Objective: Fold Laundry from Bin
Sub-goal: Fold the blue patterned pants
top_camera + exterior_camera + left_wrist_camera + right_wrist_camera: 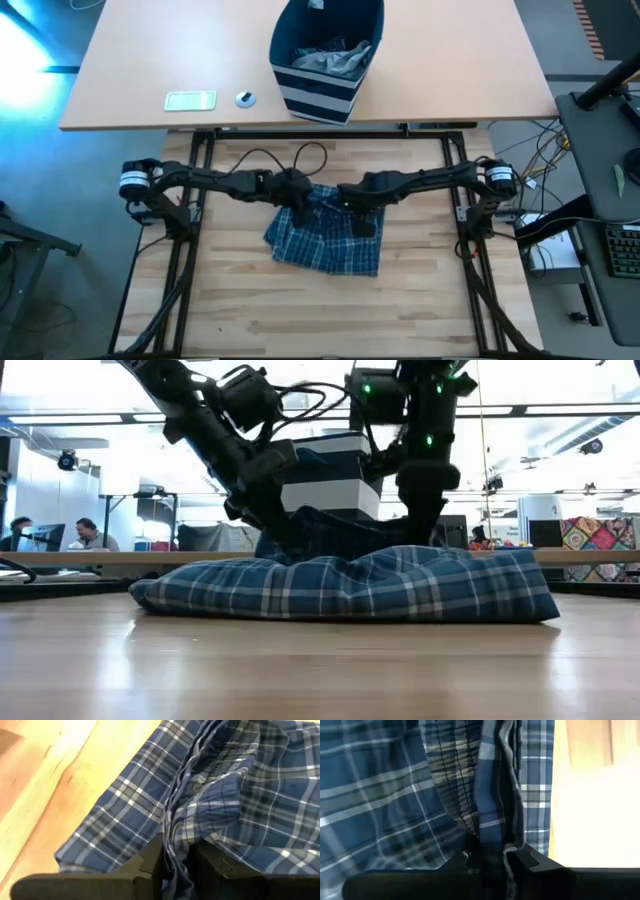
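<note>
A blue-and-white plaid garment (325, 240) lies bunched on the wooden table's middle; in the low view (350, 585) it is a low mound. My left gripper (300, 207) is part open at its far left part. My right gripper (358, 212) is shut on its far right part. The navy striped bin (325, 55) stands on the far table with grey laundry (335, 58) inside. My left gripper, part open, has a gathered fold of the plaid cloth (175, 852) between its two fingers, near the garment's far left edge, coming from above. The cloth rests on the table. My right gripper pinches a bunched fold (492, 840) near the garment's far right edge, from above. The cloth lies on the table.
A pale phone-like slab (190, 100) and a small round object (245, 98) lie on the far table left of the bin. Bare wood shows near the table's front edge (320, 320). People sit in the room behind (85, 535).
</note>
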Motion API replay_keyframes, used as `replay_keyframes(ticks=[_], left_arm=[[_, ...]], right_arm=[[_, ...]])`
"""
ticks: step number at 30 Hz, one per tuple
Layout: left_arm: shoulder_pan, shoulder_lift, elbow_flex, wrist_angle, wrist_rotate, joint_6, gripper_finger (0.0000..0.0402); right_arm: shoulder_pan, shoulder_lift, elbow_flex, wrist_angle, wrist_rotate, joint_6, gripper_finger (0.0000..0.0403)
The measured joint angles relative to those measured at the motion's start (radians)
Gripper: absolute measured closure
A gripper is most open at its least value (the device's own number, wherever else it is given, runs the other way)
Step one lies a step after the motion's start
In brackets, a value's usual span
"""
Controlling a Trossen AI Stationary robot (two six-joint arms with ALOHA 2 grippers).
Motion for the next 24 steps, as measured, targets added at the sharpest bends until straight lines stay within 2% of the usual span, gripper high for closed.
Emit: replay_keyframes(ticks=[3,7,10,14,17,24], left_arm=[[0.003,0.0,0.034,-0.01,0.031,-0.001,0.0352],[0.013,0.008,0.074,0.017,0.038,0.017,0.039],[0.042,0.054,0.083,0.048,0.009,-0.001,0.0388],[0.067,0.114,0.083,0.049,-0.049,-0.013,0.0344],[0.077,0.132,0.085,0.036,-0.054,-0.021,0.0297],[0.075,0.038,0.155,-0.225,-0.058,0.031,0.0186]], right_arm=[[0.0,0.0,0.072,-0.118,-0.061,0.033,0.037],[-0.002,-0.003,0.137,-0.254,-0.184,0.065,0.037],[-0.014,-0.002,0.133,-0.262,-0.143,0.062,0.037],[-0.057,0.009,0.064,-0.172,-0.036,0.013,0.0369],[-0.095,0.01,0.012,-0.087,-0.021,0.035,0.0361],[-0.13,-0.01,0.005,-0.162,0.016,0.035,0.028]])
